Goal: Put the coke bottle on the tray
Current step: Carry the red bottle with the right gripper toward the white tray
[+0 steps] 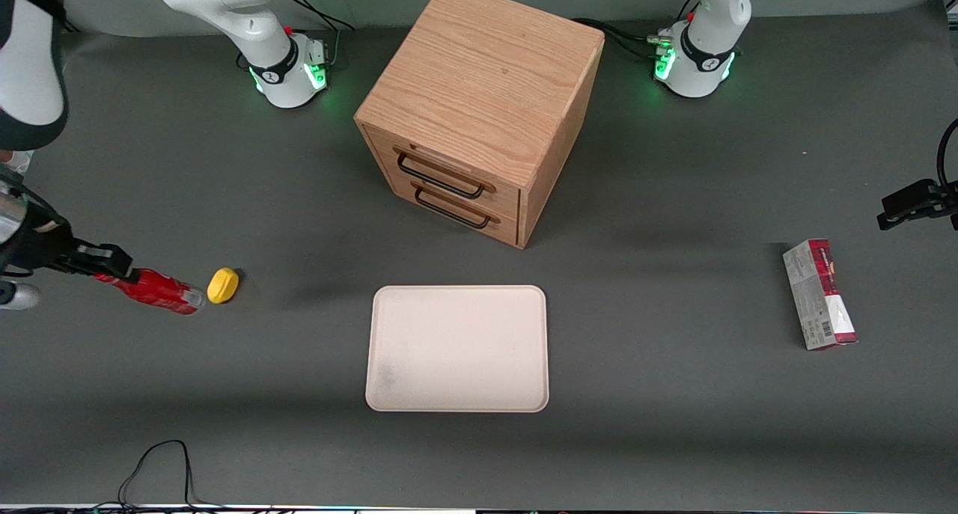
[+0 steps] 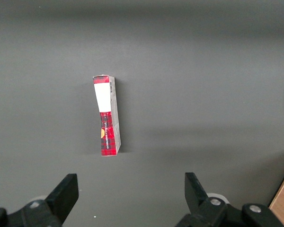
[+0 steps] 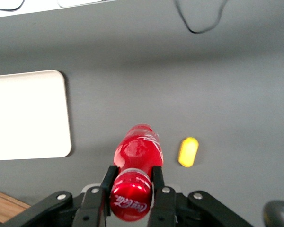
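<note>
Gripper (image 1: 112,265) of the working right arm sits at that arm's end of the table, fingers (image 3: 109,177) pinched on the neck of the coke bottle (image 1: 159,290). Front view shows the bottle tilted, cap end in the fingers, silvery base pointing toward a small yellow lump (image 1: 222,285) just beside it; the base does not touch the table. The tray (image 1: 457,348) lies flat on the grey table (image 1: 673,424), well apart from the bottle, nearer the front camera than the wooden two-drawer cabinet (image 1: 479,110). Right wrist view adds what the front view lacks: the black fingers press either side of the bottle's upper part, red cap end with white lettering between them, and the bottle body (image 3: 137,151) extends away from the camera, with the yellow lump (image 3: 188,152) beside it and two rounded corners of the tray (image 3: 28,113) in sight. Left wrist view alone shows the red-and-grey carton (image 2: 107,115) close up, lying on the table; front view places this carton (image 1: 819,293) toward the parked arm's end
</note>
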`<state>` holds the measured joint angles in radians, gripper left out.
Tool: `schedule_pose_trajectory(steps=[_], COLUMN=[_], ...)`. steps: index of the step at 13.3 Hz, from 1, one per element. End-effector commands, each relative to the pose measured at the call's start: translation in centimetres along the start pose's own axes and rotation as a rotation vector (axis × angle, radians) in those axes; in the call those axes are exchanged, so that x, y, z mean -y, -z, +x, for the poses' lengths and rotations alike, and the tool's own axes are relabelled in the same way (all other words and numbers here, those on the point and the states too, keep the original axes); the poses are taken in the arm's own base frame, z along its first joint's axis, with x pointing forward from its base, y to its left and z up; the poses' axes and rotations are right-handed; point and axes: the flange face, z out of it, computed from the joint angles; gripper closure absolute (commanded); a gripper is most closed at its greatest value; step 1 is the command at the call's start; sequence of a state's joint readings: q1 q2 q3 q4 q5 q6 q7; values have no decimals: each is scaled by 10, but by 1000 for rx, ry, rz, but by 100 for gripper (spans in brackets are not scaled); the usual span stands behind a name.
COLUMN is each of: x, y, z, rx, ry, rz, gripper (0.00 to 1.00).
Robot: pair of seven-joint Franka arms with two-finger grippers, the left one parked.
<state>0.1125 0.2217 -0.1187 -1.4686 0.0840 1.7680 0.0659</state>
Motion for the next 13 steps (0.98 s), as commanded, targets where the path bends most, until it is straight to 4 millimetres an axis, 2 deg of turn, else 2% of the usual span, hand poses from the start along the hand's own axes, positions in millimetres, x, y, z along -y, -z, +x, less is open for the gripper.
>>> schedule_pose_trajectory(steps=[1, 3, 5, 6, 8, 10, 12, 13], x=[66, 109, 146, 162, 199, 230, 247, 257], y=[28, 34, 18, 1, -49, -112, -176, -194], z=[20, 21, 30, 37, 45, 54, 62, 59], rx=[-45, -71, -79, -78, -85, -106, -115, -118], ry=[12, 28, 21, 17, 61, 47, 37, 50], rz=[-20, -8, 11, 33, 28, 23, 23, 16], gripper=[100, 100, 100, 100, 100, 100, 100, 100])
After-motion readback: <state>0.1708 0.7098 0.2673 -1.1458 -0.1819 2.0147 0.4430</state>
